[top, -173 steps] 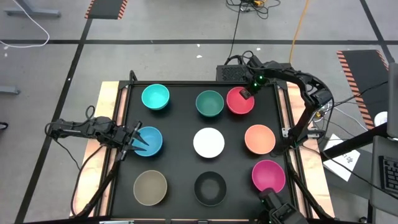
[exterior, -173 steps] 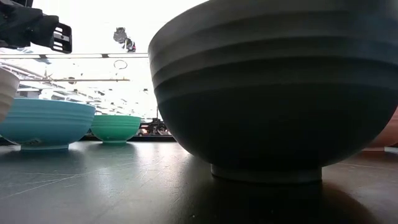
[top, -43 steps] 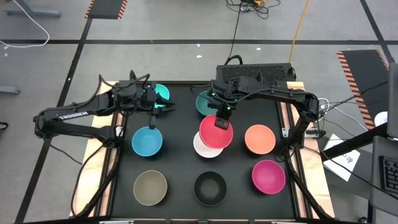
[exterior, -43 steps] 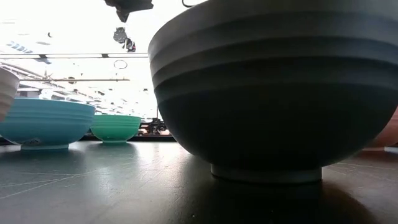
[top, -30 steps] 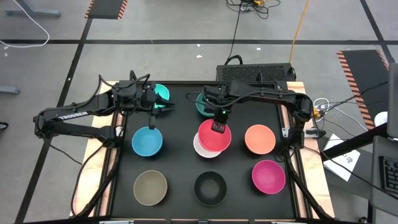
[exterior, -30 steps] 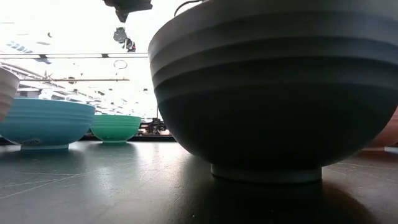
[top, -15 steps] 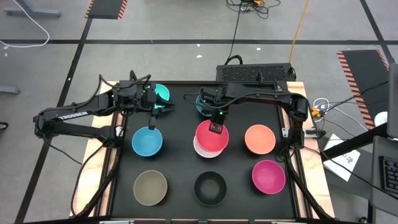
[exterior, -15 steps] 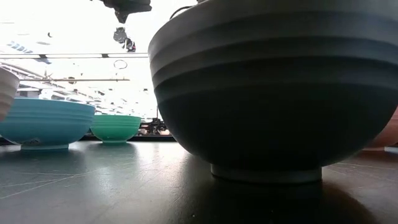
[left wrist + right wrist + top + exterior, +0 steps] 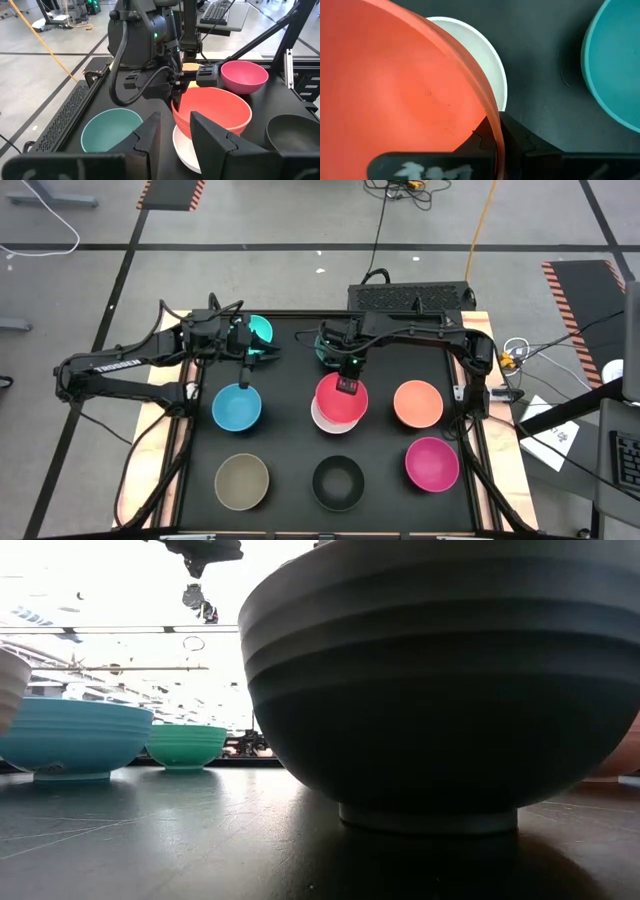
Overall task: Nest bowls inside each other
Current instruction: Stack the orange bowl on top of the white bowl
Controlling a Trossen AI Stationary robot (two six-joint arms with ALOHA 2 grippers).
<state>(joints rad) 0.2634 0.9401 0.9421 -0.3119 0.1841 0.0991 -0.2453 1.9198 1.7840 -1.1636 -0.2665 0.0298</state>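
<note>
Carried from the back row, the red-pink bowl [image 9: 341, 399] now hangs over the white bowl [image 9: 322, 420] at mid-table, its rim pinched by the right gripper [image 9: 346, 386]; the left gripper [image 9: 252, 351], fingers slightly apart, hovers by the turquoise bowl [image 9: 261, 330].

Low view: black bowl [image 9: 430, 690] fills the right and centre, standing upright on its foot ring on the dark table [image 9: 160, 840]. Left of it, farther back, a blue bowl [image 9: 72, 738]. Between them, farthest back, a turquoise bowl [image 9: 186, 746]. Beige-grey bowl's edge [image 9: 8, 685] beside the blue one.
</note>
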